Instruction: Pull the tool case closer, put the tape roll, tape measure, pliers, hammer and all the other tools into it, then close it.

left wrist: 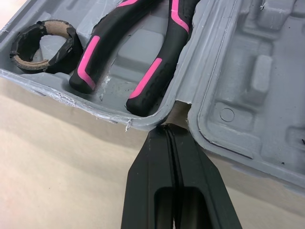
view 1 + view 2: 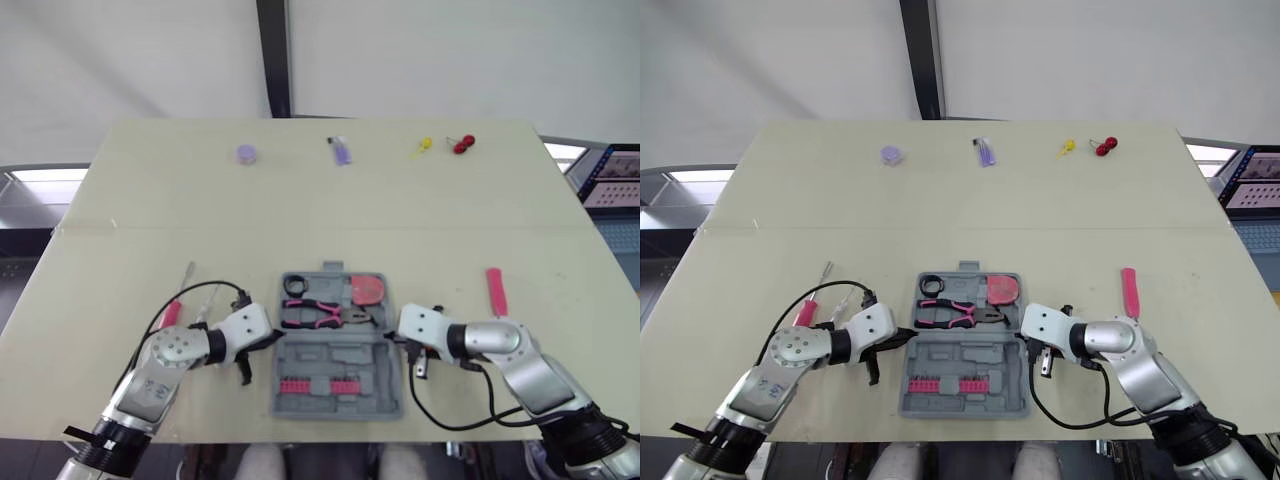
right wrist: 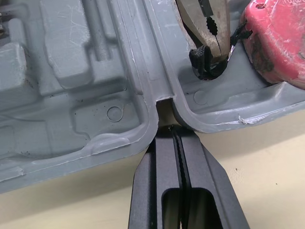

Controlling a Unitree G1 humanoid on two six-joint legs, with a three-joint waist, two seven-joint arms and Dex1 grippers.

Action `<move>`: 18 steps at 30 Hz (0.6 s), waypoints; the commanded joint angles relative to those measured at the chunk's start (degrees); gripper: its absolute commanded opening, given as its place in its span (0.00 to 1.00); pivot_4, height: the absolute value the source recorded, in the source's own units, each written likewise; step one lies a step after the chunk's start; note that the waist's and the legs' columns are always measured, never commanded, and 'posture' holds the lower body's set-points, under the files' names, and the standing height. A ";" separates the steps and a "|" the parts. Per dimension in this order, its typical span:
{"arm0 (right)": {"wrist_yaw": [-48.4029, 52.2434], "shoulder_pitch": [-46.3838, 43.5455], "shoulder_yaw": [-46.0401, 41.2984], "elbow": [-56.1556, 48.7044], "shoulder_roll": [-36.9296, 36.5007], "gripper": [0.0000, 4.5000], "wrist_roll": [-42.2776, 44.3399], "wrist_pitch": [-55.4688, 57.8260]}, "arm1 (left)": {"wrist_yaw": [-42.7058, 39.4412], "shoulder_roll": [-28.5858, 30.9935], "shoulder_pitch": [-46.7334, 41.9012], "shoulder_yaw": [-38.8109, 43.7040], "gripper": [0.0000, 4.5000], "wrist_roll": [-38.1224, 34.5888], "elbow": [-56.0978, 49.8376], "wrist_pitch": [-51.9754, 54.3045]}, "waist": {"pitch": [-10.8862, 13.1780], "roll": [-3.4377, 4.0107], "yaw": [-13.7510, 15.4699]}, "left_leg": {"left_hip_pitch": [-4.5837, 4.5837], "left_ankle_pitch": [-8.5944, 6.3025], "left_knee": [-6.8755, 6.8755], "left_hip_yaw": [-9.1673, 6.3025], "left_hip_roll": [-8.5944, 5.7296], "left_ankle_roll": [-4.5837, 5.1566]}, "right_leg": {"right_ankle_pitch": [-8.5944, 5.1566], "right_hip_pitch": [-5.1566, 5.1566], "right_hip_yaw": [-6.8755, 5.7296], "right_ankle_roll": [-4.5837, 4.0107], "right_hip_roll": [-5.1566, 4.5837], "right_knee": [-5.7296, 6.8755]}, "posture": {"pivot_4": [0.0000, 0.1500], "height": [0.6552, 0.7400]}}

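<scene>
Case lies open and flat between the two grippers, its hinge line running from one to the other. The left gripper has its fingers pressed together, tips set into the hinge notch on its side. The right gripper mirrors it, fingers also pressed together and tips at the opposite notch. Neither pinches anything. Judging by this symmetry, the notches serve as a hold for dragging or steadying the case from both ends so that it does not swing.

Just past the left tips, in the far half, lie the pliers, handles towards that gripper, with the tape roll beyond them. Just past the right tips sit the pliers' nose and the tape measure. The near half holds a row of bits.

Outside the left gripper, a screwdriver lies on the table. Outside the right gripper and farther out lies a pink-handled tool; what kind I cannot tell. Both are yet to be packed, so closing looks some way off. Small purple, yellow and red items sit well apart along the far edge.
</scene>
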 commanded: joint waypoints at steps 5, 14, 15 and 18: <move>-0.68 -0.60 0.15 -0.80 1.47 0.01 0.02 -1.50 | -0.12 -1.39 -0.77 -0.67 0.00 -0.94 -1.83 -1.80 | 0.00 0.00 -0.01 | 0.00 0.00 0.00 0.00 0.00 0.00 | 0.00 0.00 0.00 0.00 0.00 0.01 | 1.00 1.00; -0.54 -0.44 0.40 -0.71 1.75 0.01 -0.29 -1.34 | -0.19 -1.48 -0.49 -1.00 0.00 -0.70 -1.49 -1.99 | 0.00 0.00 -0.01 | 0.01 0.00 0.00 0.00 0.00 0.00 | 0.00 0.00 0.00 0.00 0.00 0.02 | 1.00 1.00; -0.49 -0.29 0.41 -0.76 1.67 0.01 -0.30 -1.27 | -0.15 -1.44 -0.59 -0.92 0.00 -0.62 -1.11 -2.25 | -0.01 0.00 -0.02 | 0.01 0.00 0.00 0.00 0.00 0.00 | 0.00 0.00 0.00 0.00 0.00 0.01 | 1.00 1.00; -0.49 0.03 0.30 -0.70 1.40 0.01 -0.40 -1.26 | -0.05 -1.34 -0.82 -0.56 0.00 -0.58 -0.22 -2.72 | -0.01 -0.01 -0.01 | 0.01 0.00 0.00 0.00 0.00 0.00 | 0.00 0.00 0.00 0.00 0.00 0.02 | 1.00 1.00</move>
